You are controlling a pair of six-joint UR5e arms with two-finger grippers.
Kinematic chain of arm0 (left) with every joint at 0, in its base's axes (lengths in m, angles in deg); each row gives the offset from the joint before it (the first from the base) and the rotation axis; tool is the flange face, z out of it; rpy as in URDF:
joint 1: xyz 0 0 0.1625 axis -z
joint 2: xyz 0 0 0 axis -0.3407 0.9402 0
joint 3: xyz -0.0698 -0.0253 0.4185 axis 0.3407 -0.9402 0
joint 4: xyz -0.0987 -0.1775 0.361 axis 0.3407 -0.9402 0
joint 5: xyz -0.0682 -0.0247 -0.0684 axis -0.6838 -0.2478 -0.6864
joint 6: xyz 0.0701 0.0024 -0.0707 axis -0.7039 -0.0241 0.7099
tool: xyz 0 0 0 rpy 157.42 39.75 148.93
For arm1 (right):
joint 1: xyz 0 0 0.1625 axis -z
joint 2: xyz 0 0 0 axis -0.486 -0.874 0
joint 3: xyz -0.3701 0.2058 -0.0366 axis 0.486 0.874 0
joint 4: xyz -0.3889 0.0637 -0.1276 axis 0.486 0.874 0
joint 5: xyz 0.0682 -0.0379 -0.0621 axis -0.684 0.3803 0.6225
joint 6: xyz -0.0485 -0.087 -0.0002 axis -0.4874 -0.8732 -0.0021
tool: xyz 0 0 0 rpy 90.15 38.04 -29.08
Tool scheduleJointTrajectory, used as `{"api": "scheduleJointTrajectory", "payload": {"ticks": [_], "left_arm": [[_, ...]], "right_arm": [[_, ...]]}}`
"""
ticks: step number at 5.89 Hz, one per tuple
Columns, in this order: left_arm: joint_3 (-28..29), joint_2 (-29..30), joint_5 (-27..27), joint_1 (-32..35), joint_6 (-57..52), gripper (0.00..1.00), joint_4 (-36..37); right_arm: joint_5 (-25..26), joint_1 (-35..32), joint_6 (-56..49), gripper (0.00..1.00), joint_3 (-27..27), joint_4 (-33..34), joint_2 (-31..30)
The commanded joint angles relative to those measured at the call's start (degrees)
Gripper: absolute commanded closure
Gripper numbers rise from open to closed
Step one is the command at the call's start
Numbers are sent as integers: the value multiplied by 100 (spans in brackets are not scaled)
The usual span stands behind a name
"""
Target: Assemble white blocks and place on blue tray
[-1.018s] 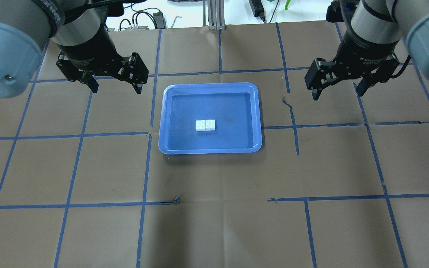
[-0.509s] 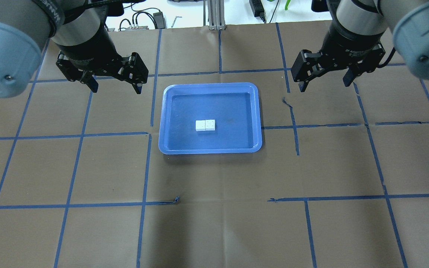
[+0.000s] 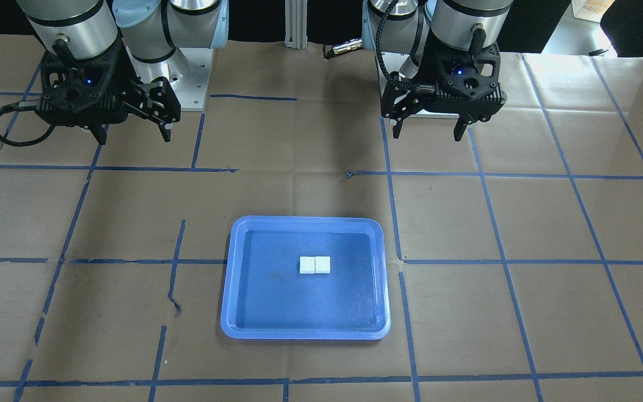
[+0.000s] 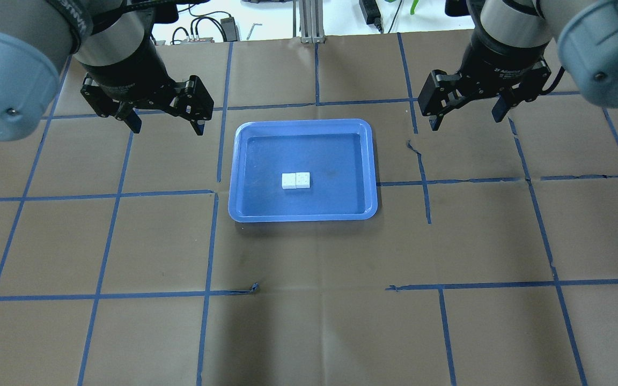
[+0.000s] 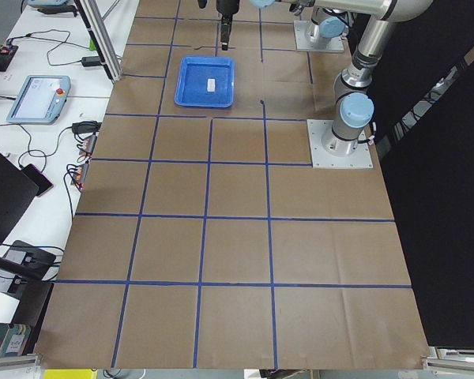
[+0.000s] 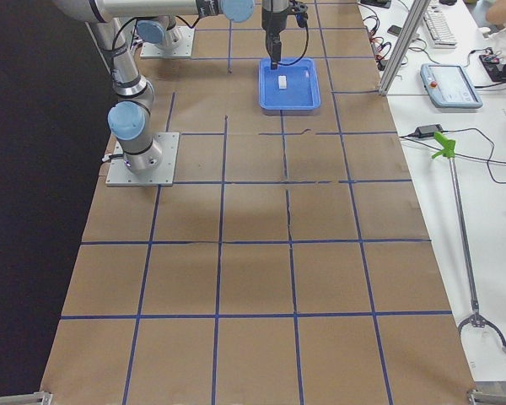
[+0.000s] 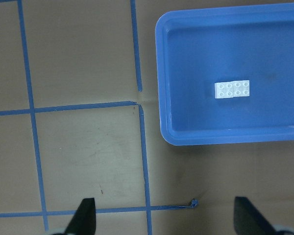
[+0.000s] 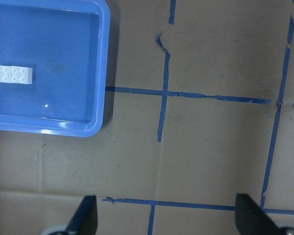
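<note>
Two white blocks [image 4: 295, 180] lie side by side, touching, studs up, near the middle of the blue tray [image 4: 303, 216]. They also show in the front view [image 3: 315, 264], the left wrist view [image 7: 232, 89] and the right wrist view [image 8: 12, 74]. My left gripper [image 4: 168, 128] is open and empty, hovering over the table left of the tray's far corner. My right gripper [image 4: 465, 122] is open and empty, hovering right of the tray's far right corner. Both are well apart from the tray [image 3: 305, 334].
Brown paper with a grid of blue tape lines covers the table. Torn tape ends lie right of the tray [image 4: 411, 145] and in front of it [image 4: 254, 288]. Cables and an aluminium post [image 4: 309, 21] sit beyond the far edge.
My right gripper has moved left and toward the far edge, staying open. The left gripper, the blocks and the tray have not moved.
</note>
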Motion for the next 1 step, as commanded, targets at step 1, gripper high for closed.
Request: {"api": "scheduleJointTrajectory", "payload": {"ticks": [1], "left_arm": [[0, 1, 0, 4, 8, 0, 2]], "right_arm": [[-11, 25, 7, 0, -1, -8, -5]]}}
